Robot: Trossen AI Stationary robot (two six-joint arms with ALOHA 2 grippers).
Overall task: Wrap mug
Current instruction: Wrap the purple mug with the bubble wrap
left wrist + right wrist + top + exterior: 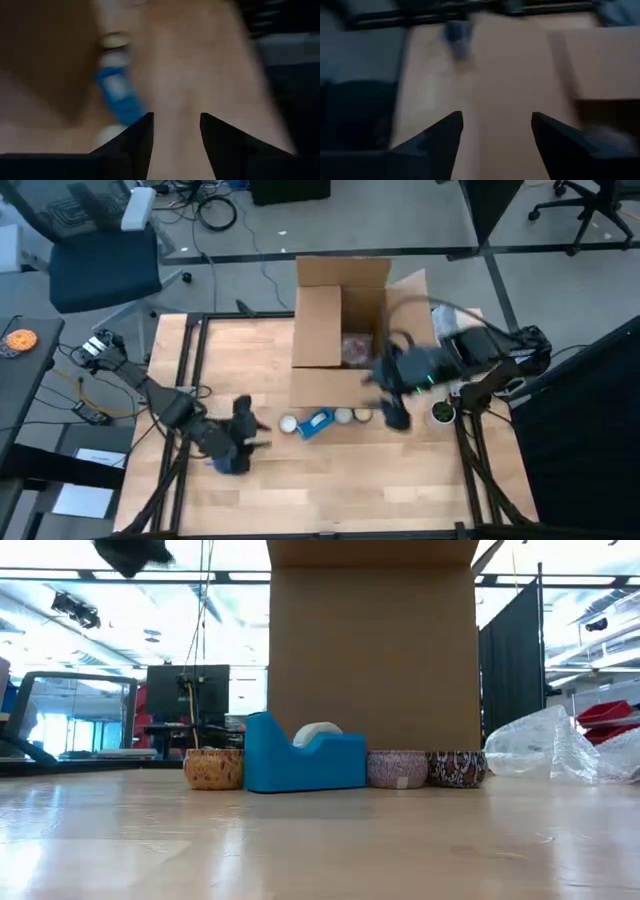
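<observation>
The blue tape dispenser lies on the desk, long axis running 2 to 8 o'clock, before the box. The left claw at 8 o'clock and the right claw at 3 are both released, empty.

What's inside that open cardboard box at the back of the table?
Looking down into the open brown cardboard box, something crumpled and pinkish lies at the bottom. What it is cannot be told, and the box walls hide the rest.

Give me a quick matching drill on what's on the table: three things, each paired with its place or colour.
Things:
1. tape dispenser
2. cardboard box
3. left gripper

Descriptions:
A. hovering open left of the row of items
B. blue, between small bowls
C. open-topped, behind the row

Pairs: 1-B, 2-C, 3-A
</observation>
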